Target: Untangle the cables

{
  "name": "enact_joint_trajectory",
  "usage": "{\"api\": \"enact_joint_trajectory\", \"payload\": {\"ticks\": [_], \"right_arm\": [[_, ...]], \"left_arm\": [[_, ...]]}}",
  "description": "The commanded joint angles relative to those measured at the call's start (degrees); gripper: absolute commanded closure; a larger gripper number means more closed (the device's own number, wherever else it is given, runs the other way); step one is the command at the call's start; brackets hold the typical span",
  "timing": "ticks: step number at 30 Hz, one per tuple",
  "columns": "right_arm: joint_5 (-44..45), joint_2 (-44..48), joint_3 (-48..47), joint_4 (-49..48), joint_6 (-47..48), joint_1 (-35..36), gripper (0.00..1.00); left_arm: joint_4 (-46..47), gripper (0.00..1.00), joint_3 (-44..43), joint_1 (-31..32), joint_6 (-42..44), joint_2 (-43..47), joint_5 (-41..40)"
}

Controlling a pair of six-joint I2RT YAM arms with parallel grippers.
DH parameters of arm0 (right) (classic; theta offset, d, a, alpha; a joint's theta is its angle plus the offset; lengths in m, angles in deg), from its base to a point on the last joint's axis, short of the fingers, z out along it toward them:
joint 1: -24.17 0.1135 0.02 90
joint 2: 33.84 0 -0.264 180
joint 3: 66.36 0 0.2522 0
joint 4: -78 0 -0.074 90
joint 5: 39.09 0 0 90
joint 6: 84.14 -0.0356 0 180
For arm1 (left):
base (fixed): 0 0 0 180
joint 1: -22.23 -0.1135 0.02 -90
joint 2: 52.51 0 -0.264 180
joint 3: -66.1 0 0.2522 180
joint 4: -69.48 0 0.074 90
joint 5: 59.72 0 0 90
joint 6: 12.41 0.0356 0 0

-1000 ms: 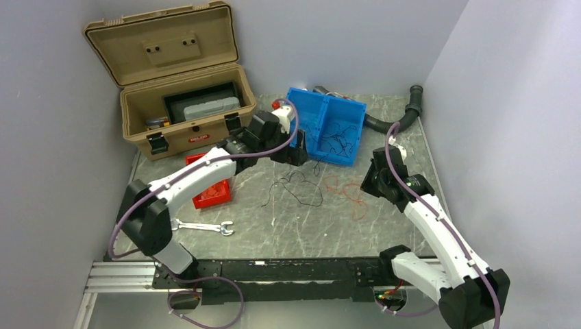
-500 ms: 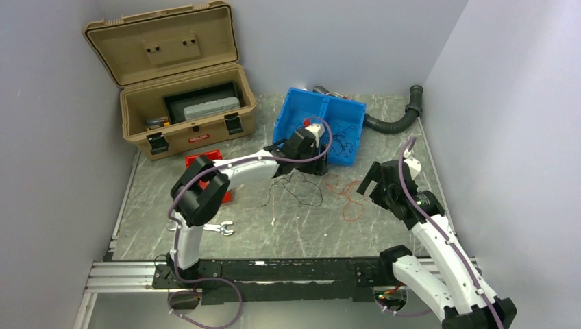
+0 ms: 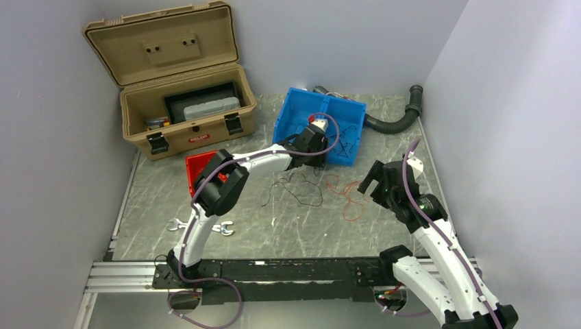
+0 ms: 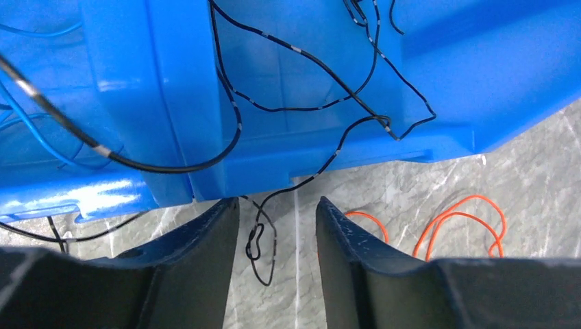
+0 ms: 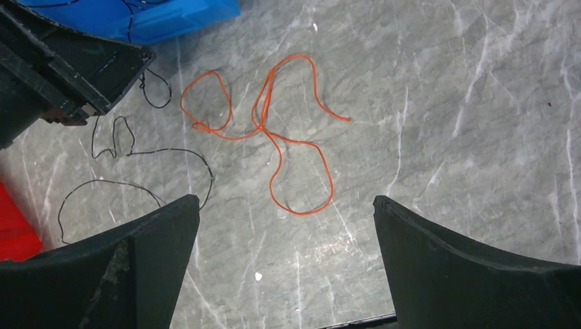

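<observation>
Noted left elbow swung right versus half a second back, with left gripper lowered to near wall of bin. Saw hardly any shift in right gripper.

Found left fingers parted, gripping nothing, straddling a loop of black wire down on table. Found right fingers spread wide, empty, hanging over orange wire. Logged orange wire in loose loops on table, just off bin's front.

Counted two compartments in bin: blue wires plus one black strand in one, tangled black wires in other, one strand trailing over front rim to table.

Marked case open at back left, lid up, grey box on a black tray inside; bits at its left end too small to tell. Spotted red bin half under left arm, contents hidden. Logged wrench near left arm's base and hose behind bin.
</observation>
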Motion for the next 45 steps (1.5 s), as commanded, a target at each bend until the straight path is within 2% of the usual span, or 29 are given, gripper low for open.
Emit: {"api": "enact_joint_trajectory", "payload": {"ticks": [1,5,7,11,13,17,25,32,37,38,41,45], "right_arm": [[1.0,0.6,0.0,-1.9,-0.3,0.0,0.0],[1.2,0.3,-0.2,-2.1,-0.2,-0.1,0.0],[1.0,0.3,-0.1,-2.4,-0.2,-0.1,0.0],[0.7,0.1,0.2,-2.8,-0.5,0.0,0.0],[0.6,0.0,0.3,-2.8,-0.6,-0.1,0.0],[0.4,0.2,0.4,-3.0,-0.8,-0.1,0.0],[0.5,0.2,-0.1,-2.6,-0.6,-0.1,0.0],[0.9,0.2,-0.6,-2.4,-0.7,-0.1,0.0],[1.3,0.4,-0.7,-2.1,-0.6,-0.1,0.0],[1.3,0.4,-0.7,-2.1,-0.6,-0.1,0.0],[1.8,0.3,-0.5,-1.9,-0.4,-0.1,0.0],[1.8,0.3,-0.5,-2.1,-0.6,-0.2,0.0]], "left_arm": [[-1.7,0.56,-3.0,0.1,0.2,-1.9,-1.2],[-2.4,0.91,-2.8,0.3,1.5,-1.1,-2.1],[-3.7,1.0,-3.5,0.7,2.7,-0.4,-3.7],[-7.6,1.0,-7.0,2.0,6.4,0.8,-7.5],[-11.2,1.0,-10.3,3.9,9.7,1.1,-13.2],[-16.9,1.0,-18.8,6.1,15.9,-0.6,-18.5],[-19.0,1.0,-29.2,7.0,22.9,-3.2,-21.3],[-14.8,1.0,-31.1,6.5,22.4,-2.0,-13.9],[-7.4,1.0,-27.5,2.1,12.6,-1.8,2.7],[-7.5,1.0,-28.5,1.9,13.0,-2.7,4.1],[-9.8,1.0,-33.4,4.0,17.9,-5.4,2.0],[-3.6,1.0,-29.0,2.1,12.1,-4.7,11.4]]}}
